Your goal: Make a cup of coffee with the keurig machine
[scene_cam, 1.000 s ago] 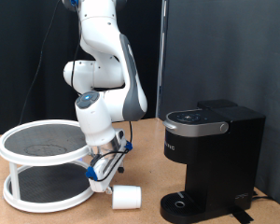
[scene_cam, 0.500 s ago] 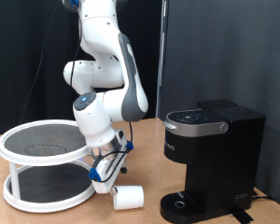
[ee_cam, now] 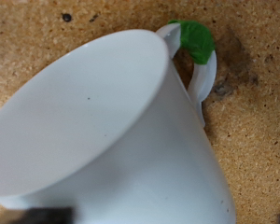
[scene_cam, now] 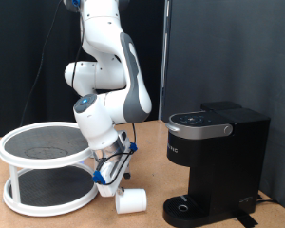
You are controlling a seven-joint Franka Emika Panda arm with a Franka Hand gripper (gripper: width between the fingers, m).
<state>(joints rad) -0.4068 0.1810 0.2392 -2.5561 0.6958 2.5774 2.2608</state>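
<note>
Lying on its side on desk (scene_cam: 142, 217), white cup (scene_cam: 131, 199) just beside keurig machine (scene_cam: 214, 161) base (handle green-taped). End effector (scene_cam: 108, 178) has kept about the same height, now touching cup; finger opening: cannot tell. Grasp seems underway.

The arm (scene_cam: 104, 90) is built of rounded, glossy white segments joined by grey bands. Blue parts and thin cables are seen at the gripper (scene_cam: 108, 174), with another blue accent near the top.
</note>
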